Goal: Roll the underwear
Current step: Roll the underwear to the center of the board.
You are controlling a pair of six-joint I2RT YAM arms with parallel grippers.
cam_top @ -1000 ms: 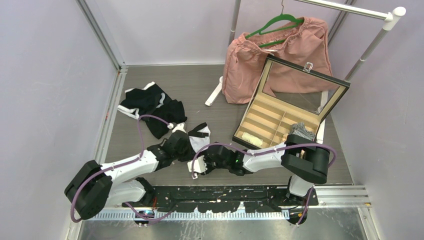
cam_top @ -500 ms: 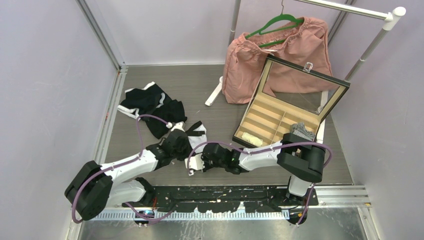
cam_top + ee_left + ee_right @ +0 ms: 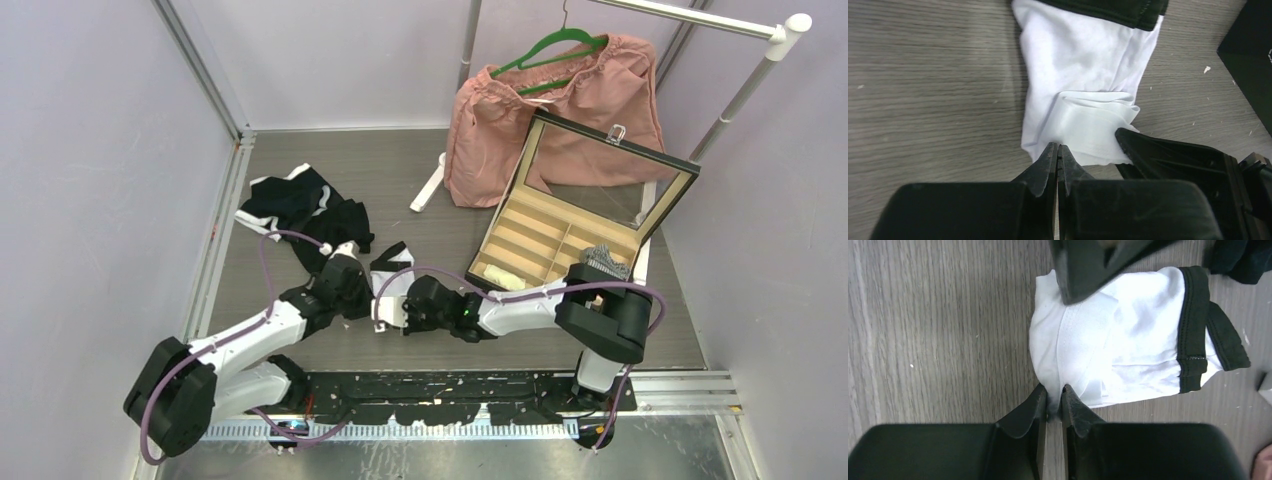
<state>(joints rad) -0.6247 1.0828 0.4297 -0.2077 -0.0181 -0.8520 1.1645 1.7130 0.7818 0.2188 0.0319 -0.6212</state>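
Right, the white underwear [image 3: 392, 268] lies on the tabletop [image 3: 420, 180] just ahead of the two arms. Its black waistband is at the far end, and its near end is folded over into a thick lip. The right gripper [image 3: 1054, 396] is nipped onto one edge of that fold, with white cloth caught between its nearly closed fingers. The left gripper [image 3: 1057, 149] has its fingers pressed tight together, tips at the cloth's other edge; I cannot tell whether any cloth is caught there. Black underwear [image 3: 300, 205] sits heaped farther back on the left.
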